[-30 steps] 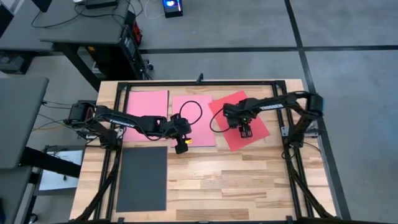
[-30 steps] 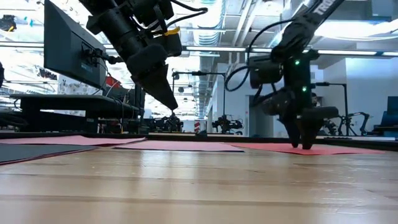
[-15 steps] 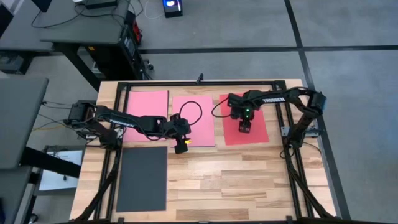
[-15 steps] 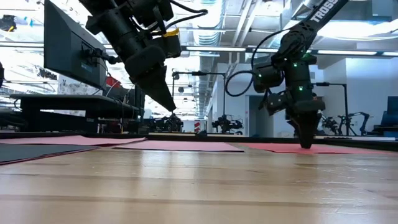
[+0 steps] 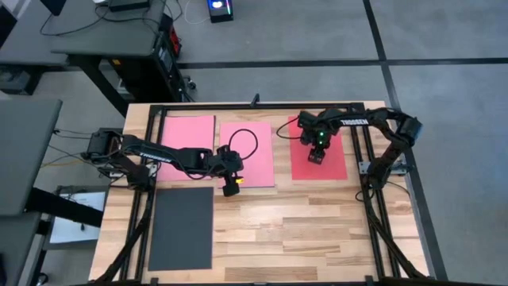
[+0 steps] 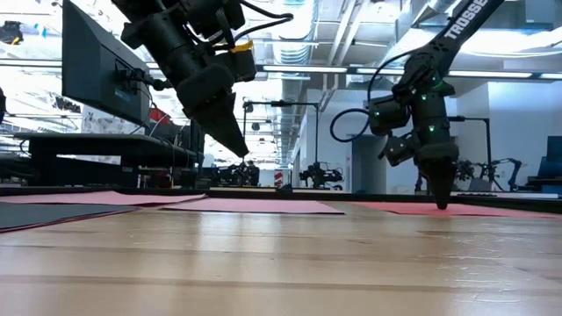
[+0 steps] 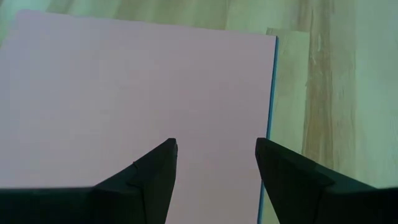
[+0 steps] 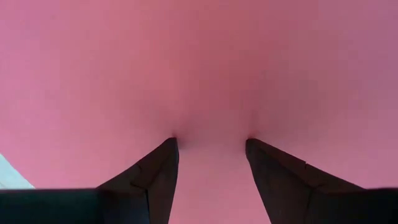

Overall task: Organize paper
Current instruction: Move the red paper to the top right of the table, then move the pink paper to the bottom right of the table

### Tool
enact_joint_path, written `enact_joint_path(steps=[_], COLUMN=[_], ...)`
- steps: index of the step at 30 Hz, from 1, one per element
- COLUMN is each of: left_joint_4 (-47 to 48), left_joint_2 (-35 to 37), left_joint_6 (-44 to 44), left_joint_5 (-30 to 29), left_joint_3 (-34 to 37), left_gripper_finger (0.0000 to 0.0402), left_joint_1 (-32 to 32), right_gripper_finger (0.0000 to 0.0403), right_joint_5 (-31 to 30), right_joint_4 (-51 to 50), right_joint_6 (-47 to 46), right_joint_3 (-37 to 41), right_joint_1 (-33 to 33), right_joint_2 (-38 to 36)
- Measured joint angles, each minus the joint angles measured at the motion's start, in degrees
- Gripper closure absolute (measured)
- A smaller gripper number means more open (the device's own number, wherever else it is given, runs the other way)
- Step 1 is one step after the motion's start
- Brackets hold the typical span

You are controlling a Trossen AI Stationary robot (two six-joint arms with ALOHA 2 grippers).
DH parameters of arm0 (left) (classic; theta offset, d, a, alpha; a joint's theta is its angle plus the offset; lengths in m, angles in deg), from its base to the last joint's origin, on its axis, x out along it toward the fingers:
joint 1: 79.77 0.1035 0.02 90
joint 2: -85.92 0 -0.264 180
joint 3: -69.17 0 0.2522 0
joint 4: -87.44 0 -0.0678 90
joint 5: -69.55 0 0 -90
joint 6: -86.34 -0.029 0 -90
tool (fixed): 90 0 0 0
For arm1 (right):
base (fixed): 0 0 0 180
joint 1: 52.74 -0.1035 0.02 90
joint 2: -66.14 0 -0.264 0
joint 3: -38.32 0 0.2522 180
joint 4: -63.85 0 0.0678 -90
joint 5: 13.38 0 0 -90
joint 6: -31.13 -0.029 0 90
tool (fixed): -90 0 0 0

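We judge the task partly done. Three sheets lie in a row at the far side of the worktop (image 5: 262, 222): two pink papers and one red paper, on which the right tool (image 5: 316, 158) presses its spread tips. The black paper (image 5: 182, 229) lies apart, near the front. The left tool (image 5: 231, 189) hangs open above the middle sheet.

The wooden plank worktop (image 5: 317, 230) stands on a grey floor (image 5: 444, 48) crossed by dark seams. Beyond its far-left corner stands a dark desk (image 5: 95, 32) trailing cables. Behind the worktop, a monitor (image 6: 97, 70) faces a bright hall with ceiling strip lights (image 6: 307, 68).
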Motion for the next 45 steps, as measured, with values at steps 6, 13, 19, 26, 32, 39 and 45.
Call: enact_joint_path(steps=[6, 13, 19, 26, 32, 39, 45], left_joint_4=[0.00, -0.02, -0.04, -0.07, -0.07, -2.74, 0.19], left_joint_2=[0.00, 0.00, 0.00, 0.00, 0.00, 0.00, 0.00], left_joint_6=[0.02, 0.01, 0.21, 0.24, 0.24, 1.11, 2.11], left_joint_5=[0.00, 0.00, 0.00, 0.00, -0.02, 1.69, 2.17], left_joint_3=[0.00, 0.00, 0.00, 0.00, 0.00, 0.00, 0.00], left_gripper_finger=[0.0201, 0.0201, 0.0201, 0.0201, 0.0201, 0.0201, 0.0201], left_joint_1=[0.00, 0.00, 0.00, 0.00, 0.00, -0.01, 1.45], right_gripper_finger=[0.0216, 0.0216, 0.0216, 0.0216, 0.0216, 0.0216, 0.0216], right_joint_5=[-0.41, -0.63, -0.98, -0.94, -0.69, -0.04, 8.66], right_joint_4=[0.39, 0.04, -0.47, -0.65, -0.12, 9.53, 21.93], right_joint_6=[0.73, 1.68, 1.76, 1.75, -1.97, -8.28, -13.72], right_joint_3=[-0.01, 0.04, 0.37, 0.27, 0.19, 0.09, 0.09], right_joint_1=[1.86, 2.23, 2.31, 2.29, -0.50, -11.81, -20.52], right_joint_2=[0.06, -0.86, -5.45, -11.76, -16.35, -17.39, -13.01])
